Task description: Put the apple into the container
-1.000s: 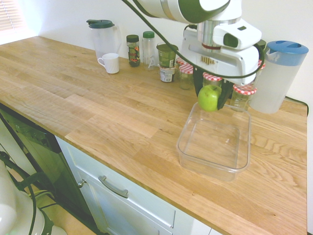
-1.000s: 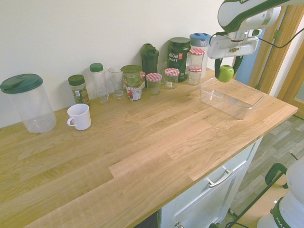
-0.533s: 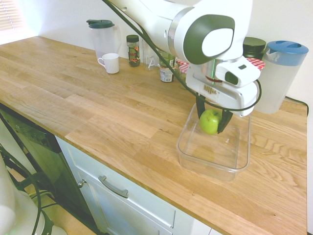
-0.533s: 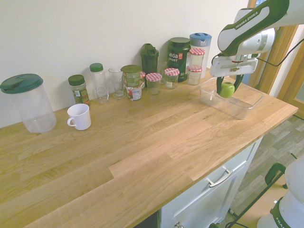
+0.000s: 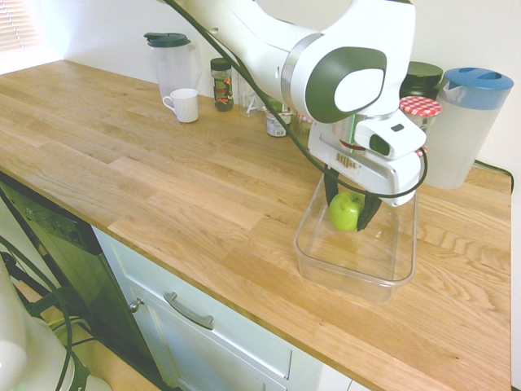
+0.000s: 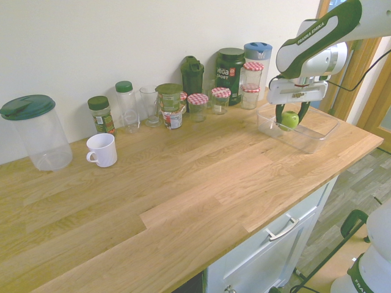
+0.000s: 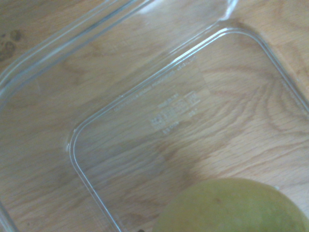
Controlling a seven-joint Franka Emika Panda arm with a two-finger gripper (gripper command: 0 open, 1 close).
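Fingers (image 5: 343, 183) clenched on the apple (image 5: 346, 210), pointing straight down — fruit hangs inside the container (image 5: 356, 273) walls, above its floor. Placement suits a short drop; container rests on the table (image 5: 163, 171).

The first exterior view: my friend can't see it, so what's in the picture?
A white robot arm's gripper, shut on a small shiny green apple, holds it inside a large clear plastic tub on a wooden kitchen counter. Behind stand jars, a white mug and a blue-lidded jug.
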